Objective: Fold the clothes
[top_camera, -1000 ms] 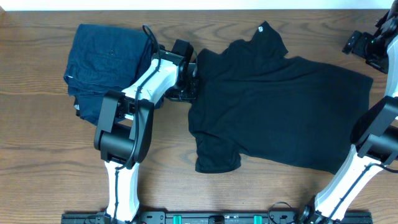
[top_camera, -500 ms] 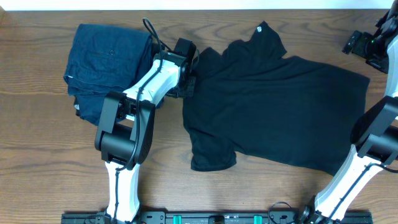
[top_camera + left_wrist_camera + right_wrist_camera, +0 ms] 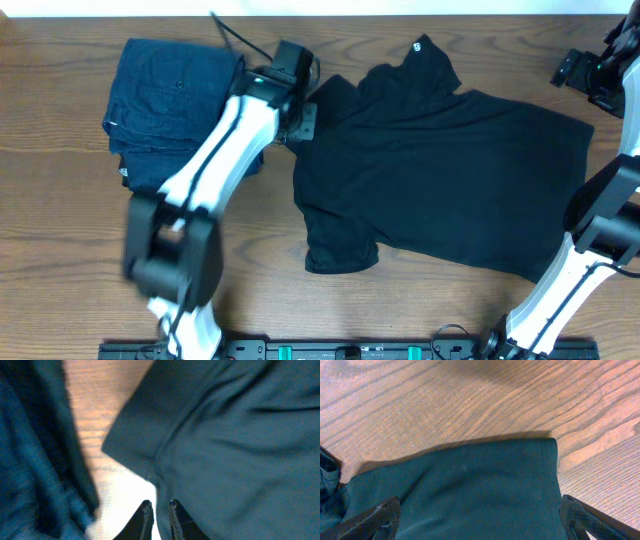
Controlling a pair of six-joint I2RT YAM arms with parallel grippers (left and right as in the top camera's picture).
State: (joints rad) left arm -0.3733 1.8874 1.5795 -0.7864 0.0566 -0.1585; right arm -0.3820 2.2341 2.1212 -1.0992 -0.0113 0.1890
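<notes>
Your left gripper has its jaws almost together well above the left edge of the black T-shirt; you cannot tell whether they pinch fabric. Your right gripper gapes wide, empty, above a shirt corner. The shirt lies spread on the table.

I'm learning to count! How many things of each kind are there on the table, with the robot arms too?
Black T-shirt: 1
Blue clothes pile: 1
Robot arms, left and right: 2
Total: 4
</notes>
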